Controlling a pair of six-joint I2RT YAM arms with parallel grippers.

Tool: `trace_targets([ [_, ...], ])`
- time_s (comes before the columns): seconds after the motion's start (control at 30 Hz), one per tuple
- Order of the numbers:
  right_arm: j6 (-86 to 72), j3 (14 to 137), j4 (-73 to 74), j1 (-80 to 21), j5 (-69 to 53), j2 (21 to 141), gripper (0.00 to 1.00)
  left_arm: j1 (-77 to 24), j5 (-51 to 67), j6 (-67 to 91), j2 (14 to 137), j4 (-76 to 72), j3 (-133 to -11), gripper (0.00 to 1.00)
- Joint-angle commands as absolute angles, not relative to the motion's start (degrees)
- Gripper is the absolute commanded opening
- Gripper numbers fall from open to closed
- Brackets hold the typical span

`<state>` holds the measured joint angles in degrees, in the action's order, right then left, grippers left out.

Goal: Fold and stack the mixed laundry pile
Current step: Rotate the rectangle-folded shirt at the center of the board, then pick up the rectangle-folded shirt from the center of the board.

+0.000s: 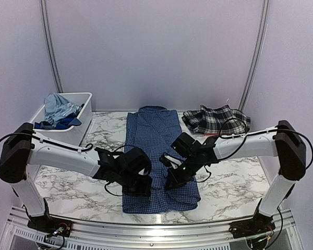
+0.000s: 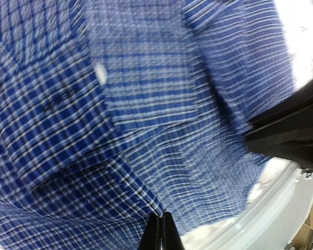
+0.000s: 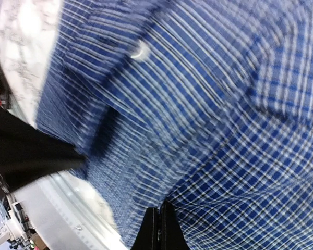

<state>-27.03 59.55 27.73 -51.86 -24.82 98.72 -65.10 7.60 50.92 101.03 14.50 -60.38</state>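
Now, navy check button shirt (image 1: 155,130) flat on marble table (image 1: 235,182), centre, collar far, hem near arms. Left gripper (image 2: 160,232) closed tight, ridge of cloth inward from hem running into tips, looks pinched. Right gripper (image 3: 159,229) same, tips together on ridge of cloth inward from hem. Plaid piece (image 1: 216,120) far right; light blue T-shirt (image 1: 57,107) in white bin (image 1: 75,136). Risks: shallow pinch catches top layer only, fold splits; uneven lift skews shirt; cloth slips free; wrists near each other, may clash.
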Motion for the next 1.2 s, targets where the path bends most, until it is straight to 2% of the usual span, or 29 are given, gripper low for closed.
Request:
trace_targets([
  [0.0, -26.8, 66.5, 30.1, -52.5, -28.0, 96.3, 0.00, -65.3, 9.6, 47.9, 97.7, 14.9, -64.4, 0.00],
  [0.13, -27.6, 64.0, 28.8, -52.4, -30.5, 95.5, 0.00, -65.5, 10.7, 47.4, 97.9, 13.9, -63.9, 0.00],
  [0.3, -34.0, 52.8, 13.8, -52.5, -37.3, 96.6, 0.00, -66.4, 14.0, 47.7, 100.7, 6.9, -60.3, 0.00],
  [0.53, -37.5, 47.1, 1.9, -52.5, -40.8, 100.1, 0.02, -66.6, 15.1, 50.6, 102.3, -4.0, -53.8, 0.00],
  [0.6, -38.6, 46.4, 0.6, -52.4, -42.0, 99.5, 0.08, -66.6, 14.2, 50.6, 101.1, -4.3, -53.0, 0.11],
  [0.73, -37.9, 48.0, -0.3, -52.4, -41.9, 94.4, 0.26, -66.6, 11.0, 49.6, 94.2, -4.5, -51.0, 0.44],
  [0.8, -35.7, 50.3, 4.9, -52.3, -40.8, 90.4, 0.37, -66.6, 8.3, 48.7, 87.9, -4.0, -49.7, 0.70],
  [0.83, -34.1, 51.2, 8.2, -52.0, -39.3, 87.8, 0.43, -66.6, 6.4, 48.4, 84.8, -3.2, -48.8, 0.87],
  [0.87, -32.7, 52.0, 11.5, -51.7, -37.6, 85.3, 0.48, -66.6, 4.0, 48.2, 81.7, -2.3, -47.8, 0.97],
  [1.0, -29.8, 49.2, 19.4, -48.0, -31.5, 74.1, 0.73, -66.6, -4.8, 50.4, 68.9, -0.8, -41.4, 0.99],
  [1.1, -32.9, 42.4, 20.0, -43.2, -30.0, 66.3, 0.97, -66.5, -8.6, 56.9, 61.2, -0.1, -34.7, 0.99],
  [1.17, -34.3, 38.2, 20.6, -40.7, -31.6, 62.5, 0.98, -66.5, -8.0, 61.6, 58.7, 0.7, -30.8, 0.99],
])
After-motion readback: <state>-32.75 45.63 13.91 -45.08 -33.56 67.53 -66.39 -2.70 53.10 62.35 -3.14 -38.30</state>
